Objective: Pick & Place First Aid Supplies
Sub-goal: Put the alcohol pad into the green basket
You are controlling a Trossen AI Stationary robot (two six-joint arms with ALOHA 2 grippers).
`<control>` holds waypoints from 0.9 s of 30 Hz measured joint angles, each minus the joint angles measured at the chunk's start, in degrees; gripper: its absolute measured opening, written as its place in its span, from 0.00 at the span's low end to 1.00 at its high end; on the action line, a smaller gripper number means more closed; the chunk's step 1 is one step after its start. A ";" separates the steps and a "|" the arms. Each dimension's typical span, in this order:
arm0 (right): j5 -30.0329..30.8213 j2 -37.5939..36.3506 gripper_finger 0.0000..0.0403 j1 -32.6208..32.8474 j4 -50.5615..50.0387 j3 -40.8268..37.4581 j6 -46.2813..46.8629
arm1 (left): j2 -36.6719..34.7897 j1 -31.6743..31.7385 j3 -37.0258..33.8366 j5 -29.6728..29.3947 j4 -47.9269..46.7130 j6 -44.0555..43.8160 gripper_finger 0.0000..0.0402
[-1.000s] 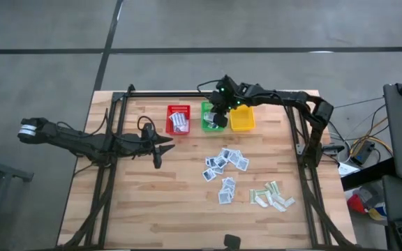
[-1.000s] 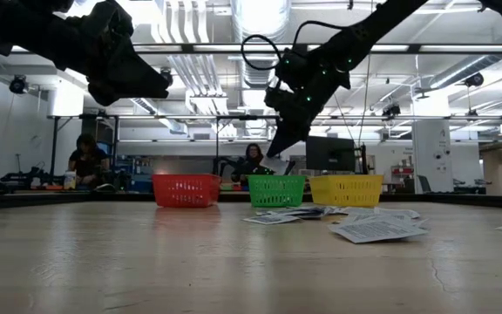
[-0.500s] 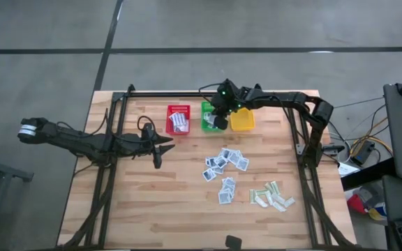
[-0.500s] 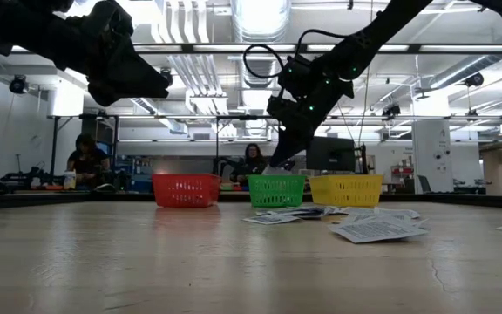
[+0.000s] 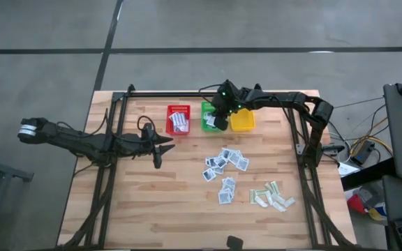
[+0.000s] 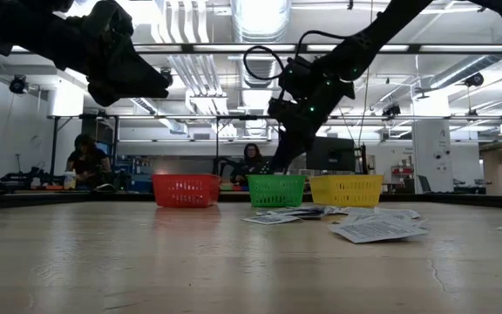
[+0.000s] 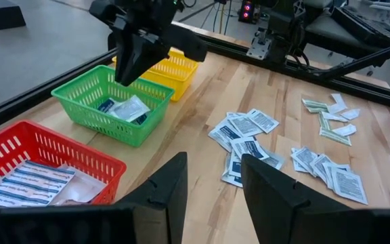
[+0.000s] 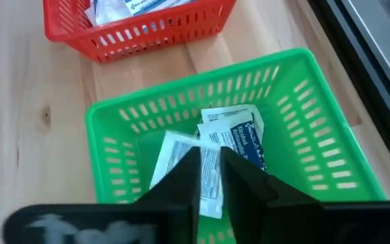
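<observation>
Right gripper (image 5: 219,121) hovers over green basket (image 5: 209,123), upper centre; fingers narrowly parted, holding nothing, square packets (image 8: 225,146) lying inside. Red basket (image 5: 178,110) holds oblong packets. Left gripper (image 5: 160,144) waits partly open, left-centre. Most loose packets (image 5: 224,167) remain unsorted; yellow basket (image 5: 242,120) looks empty.

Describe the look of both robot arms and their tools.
Both arms are dark, slim and jointed, with black cables looping alongside. The right arm shows small green lights near its wrist; the left arm has a pale band at its elbow. Each tool ends in two dark, flat, tapered fingers.
</observation>
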 joint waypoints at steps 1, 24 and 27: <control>0.00 0.00 0.18 0.00 -0.20 0.27 0.25 | 0.00 -0.01 0.00 0.00 0.00 -0.01 0.33; -10.62 -21.82 0.06 17.00 -40.58 -4.13 2.94 | 0.00 0.01 0.00 0.02 -0.55 0.22 0.33; -10.46 -25.17 0.03 20.19 -35.69 -8.30 7.26 | 0.00 -0.01 0.01 0.02 -0.61 0.21 0.33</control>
